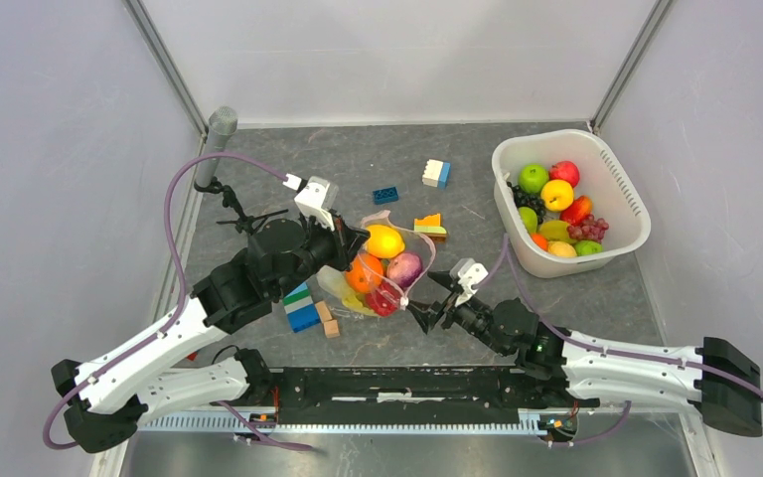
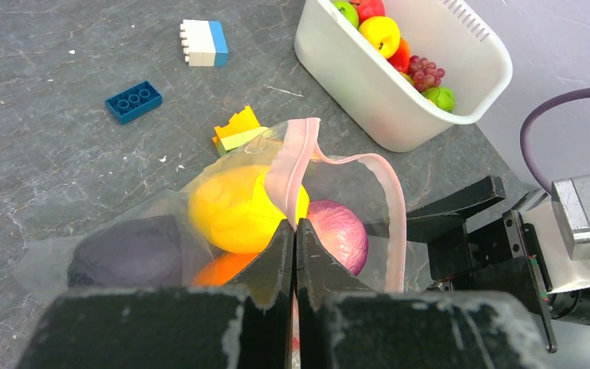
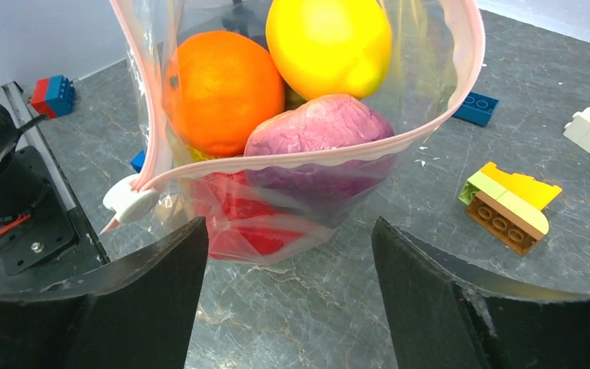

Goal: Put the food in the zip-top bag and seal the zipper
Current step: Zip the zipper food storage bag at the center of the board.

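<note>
Food point(image 1: 382, 266) fills the zip-top bag point(image 2: 169, 204) near the middle of the table point(image 1: 278, 169). A yellow fruit point(image 3: 329, 42) and an orange point(image 3: 219, 88) lie inside, with a purple piece point(image 3: 319, 127) in front of them and something red point(image 3: 238, 219) at the bottom. The bag's mouth gapes, and its zipper point(image 3: 315, 154) curves round in an open loop, unsealed.

The left gripper point(image 2: 296, 231) is pinched tight on the pink strip at the bag's far left edge, its fingers meeting with only the plastic between them. The right gripper point(image 3: 288, 227) has its jaws spread wide and holds nothing. It sits just near and right of the bag. The pouch's lower part lies in line with the gap between the two fingers but touches neither. A white slider tab point(image 3: 127, 201) hangs at the zipper's end, close to one of those fingers.

Other toy fruits point(image 1: 556, 194) lie in the white basket point(image 1: 634, 204) at the far right, well apart from the bag.
</note>
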{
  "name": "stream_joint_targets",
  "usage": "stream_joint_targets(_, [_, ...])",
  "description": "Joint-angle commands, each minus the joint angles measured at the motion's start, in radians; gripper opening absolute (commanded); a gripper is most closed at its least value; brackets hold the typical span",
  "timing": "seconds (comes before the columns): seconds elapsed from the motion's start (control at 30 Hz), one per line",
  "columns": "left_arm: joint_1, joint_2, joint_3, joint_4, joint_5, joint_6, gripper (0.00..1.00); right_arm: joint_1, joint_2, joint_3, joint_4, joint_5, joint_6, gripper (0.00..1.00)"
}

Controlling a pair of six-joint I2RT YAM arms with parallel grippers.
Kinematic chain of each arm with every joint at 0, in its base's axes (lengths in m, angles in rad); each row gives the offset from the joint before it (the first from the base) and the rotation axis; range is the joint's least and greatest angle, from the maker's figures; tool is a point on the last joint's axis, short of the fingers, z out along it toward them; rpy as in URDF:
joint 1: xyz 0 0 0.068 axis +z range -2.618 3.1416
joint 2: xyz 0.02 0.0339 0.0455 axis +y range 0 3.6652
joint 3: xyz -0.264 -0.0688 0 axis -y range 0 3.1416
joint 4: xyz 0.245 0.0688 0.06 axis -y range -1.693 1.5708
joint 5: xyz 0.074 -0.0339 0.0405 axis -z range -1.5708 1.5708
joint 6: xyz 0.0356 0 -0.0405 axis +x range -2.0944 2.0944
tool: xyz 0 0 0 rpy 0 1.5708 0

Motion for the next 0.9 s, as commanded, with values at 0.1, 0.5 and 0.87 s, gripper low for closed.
stream_joint_targets(0.1, [0.005, -0.002, 0.016, 0.076, -0.026, -0.072, 0.03, 0.008, -0.064, 0.033, -0.080, -0.066, -0.024, 0.85])
stream_joint_targets(0.5, [0.006, 0.005, 0.019, 0.083, -0.028, -0.074, 0.03, 0.038, 0.049, 0.100, -0.004, -0.153, 0.021, 0.81])
stream_joint_targets(0.87, [0.005, 0.001, 0.010, 0.090, -0.023, -0.083, 0.03, 0.043, -0.032, 0.099, -0.083, -0.052, -0.003, 0.87])
